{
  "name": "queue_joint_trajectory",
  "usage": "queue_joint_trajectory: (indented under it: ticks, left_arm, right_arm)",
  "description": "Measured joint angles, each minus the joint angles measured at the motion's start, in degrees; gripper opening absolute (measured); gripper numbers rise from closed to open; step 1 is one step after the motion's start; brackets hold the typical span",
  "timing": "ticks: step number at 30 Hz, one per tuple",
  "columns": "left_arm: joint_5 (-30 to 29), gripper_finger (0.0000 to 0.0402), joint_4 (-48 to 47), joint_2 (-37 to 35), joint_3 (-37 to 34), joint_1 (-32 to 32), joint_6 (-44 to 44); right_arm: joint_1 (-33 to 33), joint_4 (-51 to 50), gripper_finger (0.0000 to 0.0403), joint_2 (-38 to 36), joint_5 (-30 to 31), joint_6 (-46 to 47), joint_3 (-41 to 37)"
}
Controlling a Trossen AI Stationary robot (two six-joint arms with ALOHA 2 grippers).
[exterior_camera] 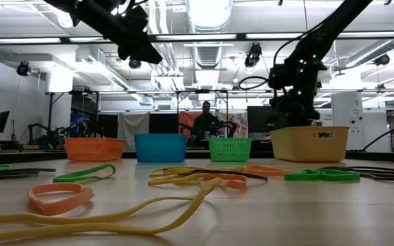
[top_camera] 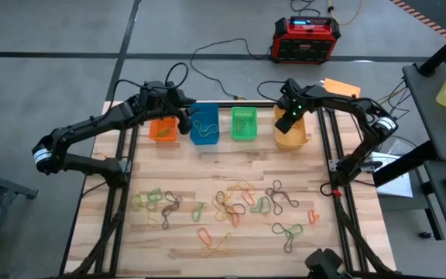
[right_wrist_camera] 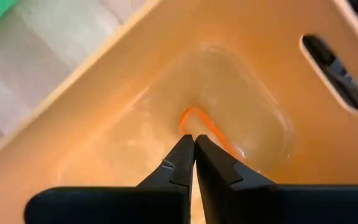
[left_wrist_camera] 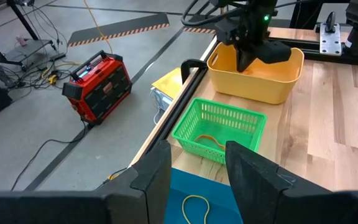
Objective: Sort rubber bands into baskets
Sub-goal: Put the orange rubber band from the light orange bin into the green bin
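Orange rubber band lies inside yellow-orange basket, far right | my right gripper hangs above it, fingers pinched together, empty (drop looks done) | left gripper parted over blue basket | next: open and close right gripper again at yellow-orange basket.

left gripper parted, right gripper closed, both arms extended
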Motion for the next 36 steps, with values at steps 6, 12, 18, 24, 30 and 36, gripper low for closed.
queue_joint_trajectory:
  ticks: [6, 12, 18, 24, 30, 36]
  left_arm:
    - [0.0, 0.0137, 0.0, 0.0, 0.0, 0.0, 0.0]
    - [0.0, 0.0137, 0.0, 0.0, 0.0, 0.0, -0.2]
    - [0.0, 0.0137, 0.0, 0.0, 0.0, 0.0, -0.2]
    - [0.0, 0.0137, 0.0, 0.0, 0.0, 0.0, -0.2]
    - [0.0, 0.0137, 0.0, 0.0, 0.0, 0.0, 0.1]
    - [0.0, 0.0137, 0.0, 0.0, 0.0, 0.0, 0.4]
  right_arm:
    - [-0.4, -1.0, 0.0046, 2.6, 3.1, -6.4, 0.0]
    - [-0.4, -0.8, 0.0112, 3.7, 5.6, -13.0, 0.0]
    - [-0.8, -0.9, 0.0145, 3.9, 5.5, -17.4, 0.0]
    - [-0.8, -0.6, 0.0141, 5.1, 5.6, -22.5, 0.0]
    - [-1.2, -0.3, 0.0140, 6.7, 5.6, -22.5, 0.0]
    - [-1.1, -0.1, 0.0135, 8.5, 5.7, -22.6, 0.0]
